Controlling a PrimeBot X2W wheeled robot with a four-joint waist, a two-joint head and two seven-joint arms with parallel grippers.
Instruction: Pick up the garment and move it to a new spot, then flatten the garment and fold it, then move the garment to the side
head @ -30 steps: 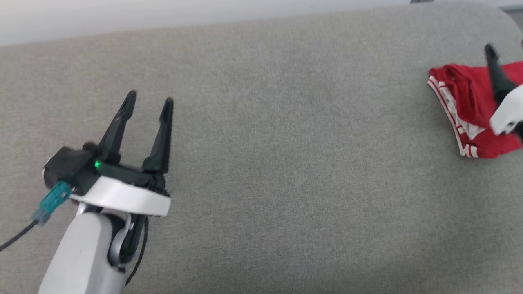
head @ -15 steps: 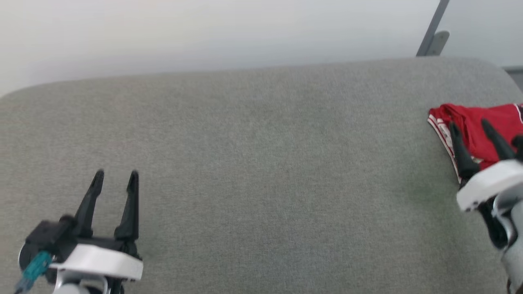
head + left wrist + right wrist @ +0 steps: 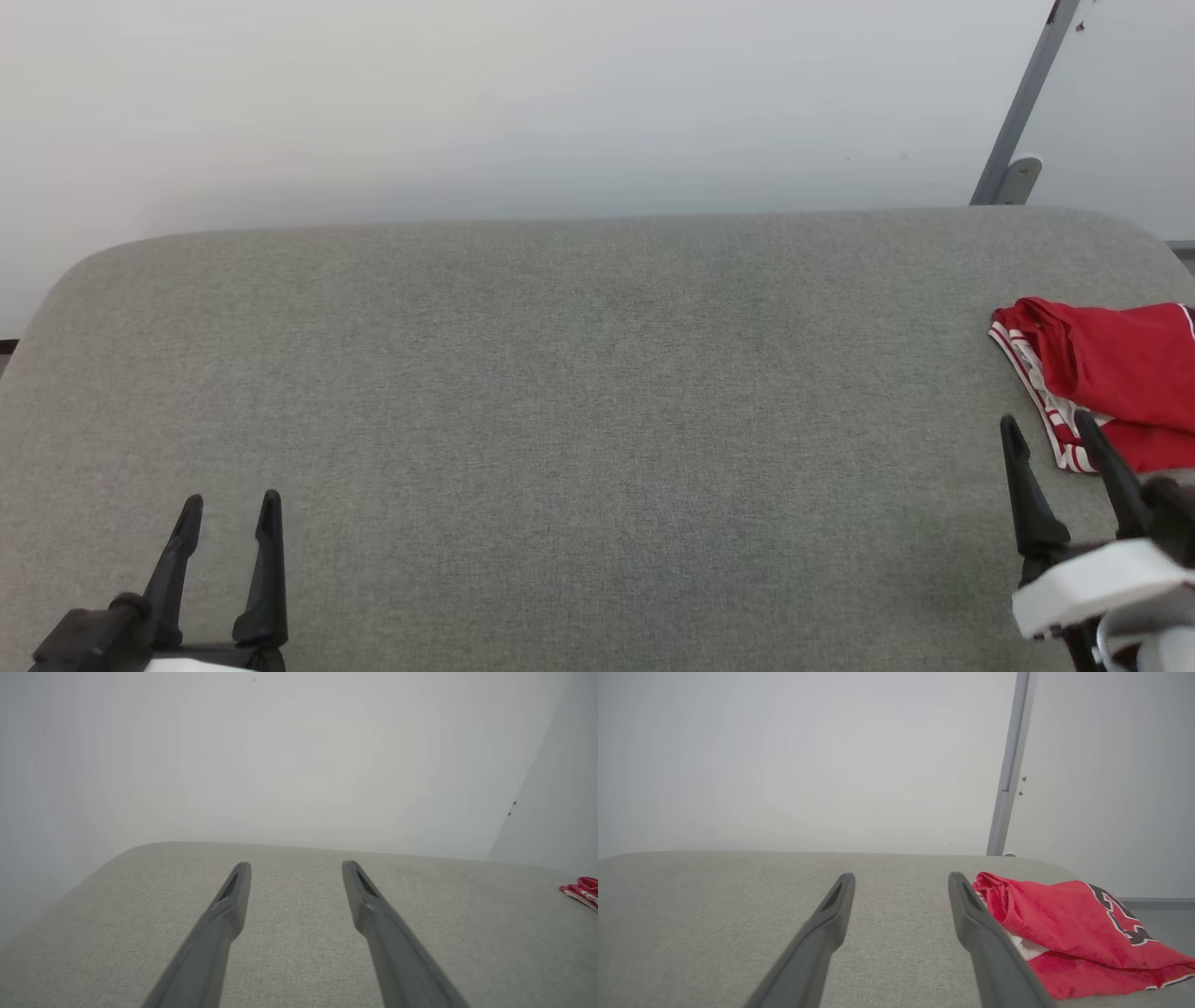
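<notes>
Shirt (image 3: 1111, 373) nearest the right gripper (image 3: 1046, 422)

Red bundle rests at the grey cushion's (image 3: 597, 392) right end, just ahead and right of that gripper's tips (spread wide, holding nothing). Left gripper (image 3: 231, 501), equally open and empty, sits well apart.

Bare lab-like room: padded table (image 3: 597, 373), blank wall (image 3: 467, 93)

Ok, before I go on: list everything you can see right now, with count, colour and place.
garment: one, red with striped trim and a black-and-white print, loosely folded at the padded surface's right end
padded surface: one, grey fabric, spanning the head view
wall: one, white, behind it
post: one, grey metal, upper right
left gripper: one, dark fingers, open, lower left
right gripper: one, dark fingers, open, lower right beside the garment
</notes>
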